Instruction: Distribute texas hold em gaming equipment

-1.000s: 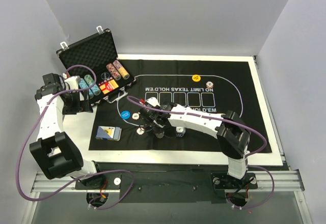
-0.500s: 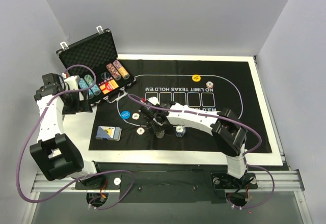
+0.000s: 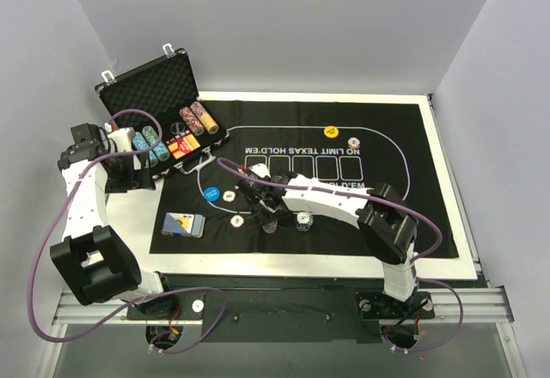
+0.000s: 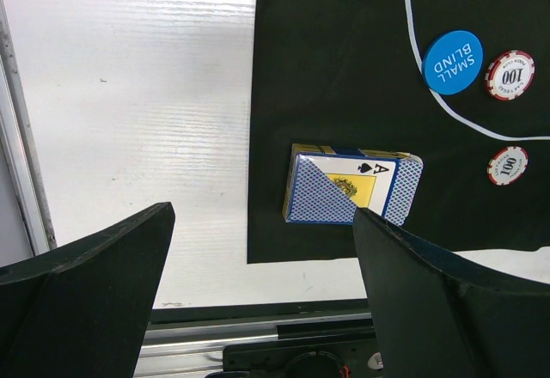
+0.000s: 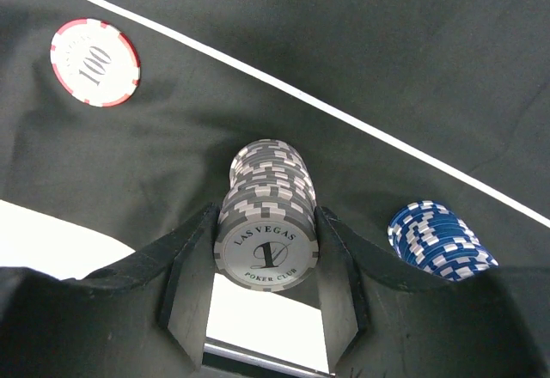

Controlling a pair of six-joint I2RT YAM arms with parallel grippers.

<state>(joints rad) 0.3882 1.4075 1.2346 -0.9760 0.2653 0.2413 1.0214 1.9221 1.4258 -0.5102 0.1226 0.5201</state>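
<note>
My right gripper point(image 3: 267, 218) is shut on a stack of grey speckled poker chips point(image 5: 268, 223), its fingers point(image 5: 187, 275) pressing both sides of the stack on the black mat point(image 3: 395, 150). A blue chip stack point(image 5: 438, 239) stands just right of it, and a red 100 chip point(image 5: 94, 62) lies to the far left. My left gripper point(image 4: 262, 215) hangs wide open and empty over the table's left side, above a blue-backed card deck point(image 4: 352, 189). The blue small blind button point(image 4: 453, 63) and two more 100 chips point(image 4: 510, 74) lie beyond the deck.
The open black case point(image 3: 159, 94) at the back left holds more chip stacks point(image 3: 198, 118). A yellow button point(image 3: 330, 131) and a single chip point(image 3: 353, 143) lie on the far side of the printed oval. The mat's near edge is close in front of the grey stack.
The right gripper's jaws have closed in onto the grey chip stack. The right arm shifted slightly left at the start. The left arm has not moved.
</note>
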